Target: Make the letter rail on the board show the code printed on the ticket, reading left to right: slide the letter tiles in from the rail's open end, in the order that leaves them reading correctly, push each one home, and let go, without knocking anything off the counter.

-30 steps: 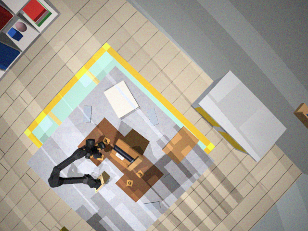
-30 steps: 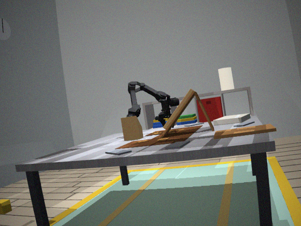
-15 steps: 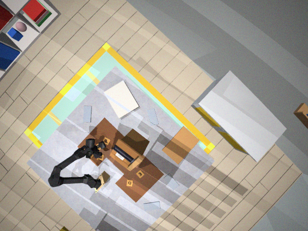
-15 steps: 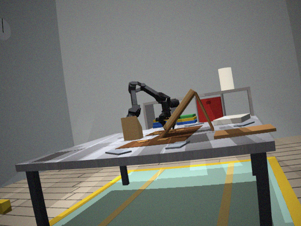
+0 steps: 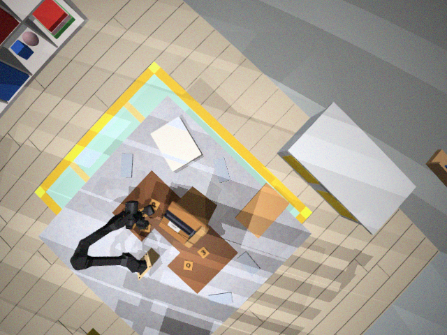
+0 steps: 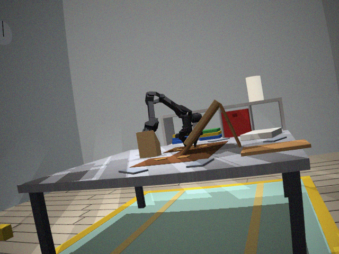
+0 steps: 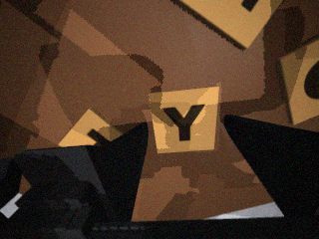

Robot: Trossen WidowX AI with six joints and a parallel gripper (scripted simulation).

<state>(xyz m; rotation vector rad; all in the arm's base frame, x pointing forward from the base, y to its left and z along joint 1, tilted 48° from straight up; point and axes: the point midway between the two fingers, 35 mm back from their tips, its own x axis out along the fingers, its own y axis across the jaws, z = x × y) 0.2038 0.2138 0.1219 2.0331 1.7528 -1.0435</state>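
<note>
My gripper is open, low over the brown mat. In the wrist view the Y tile lies flat between and just beyond the fingertips, not held. Around it lie a tile at the top, a partly cut-off tile at the right and one partly behind the left finger. A Q tile and a 3 tile lie at the mat's other end. The tilted board bears a dark rail, with no tile visible in it, and a white ticket; its print is unreadable.
The standing board is close beside the gripper. A wooden block stands near the arm's base. A white slab, an orange-brown panel and several thin grey-blue plates lie around on the counter.
</note>
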